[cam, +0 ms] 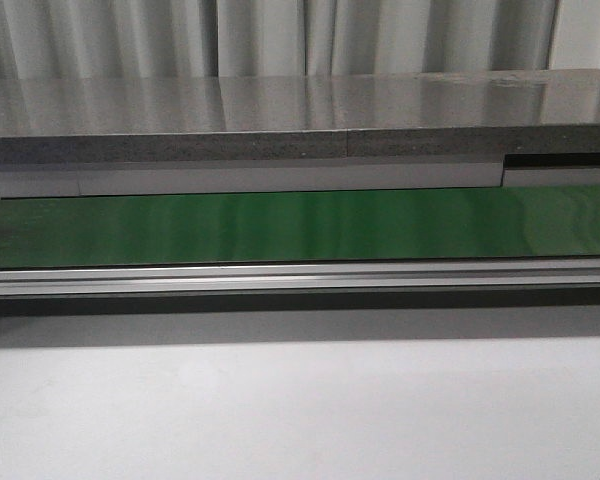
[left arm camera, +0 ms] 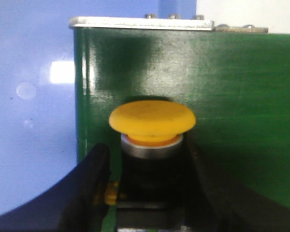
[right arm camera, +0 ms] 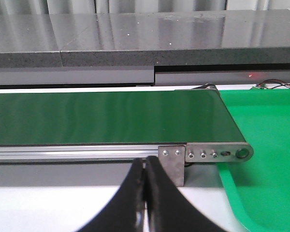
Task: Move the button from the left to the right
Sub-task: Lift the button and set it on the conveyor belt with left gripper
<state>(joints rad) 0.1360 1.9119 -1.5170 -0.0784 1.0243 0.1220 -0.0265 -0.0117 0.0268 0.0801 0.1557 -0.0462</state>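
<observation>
One button [left arm camera: 152,121] sat on one green belt [cam: 300,225], the left gripper [left arm camera: 147,193] clasping its black body; the right gripper [right arm camera: 145,193] was pinched closed above the pale bench [cam: 300,410].

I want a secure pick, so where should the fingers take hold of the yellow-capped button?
Grip the button's black boxy body below the overhanging yellow cap, one of the fingers on each flat side. The left gripper already straddles it there; the rounded cap would slip.
</observation>
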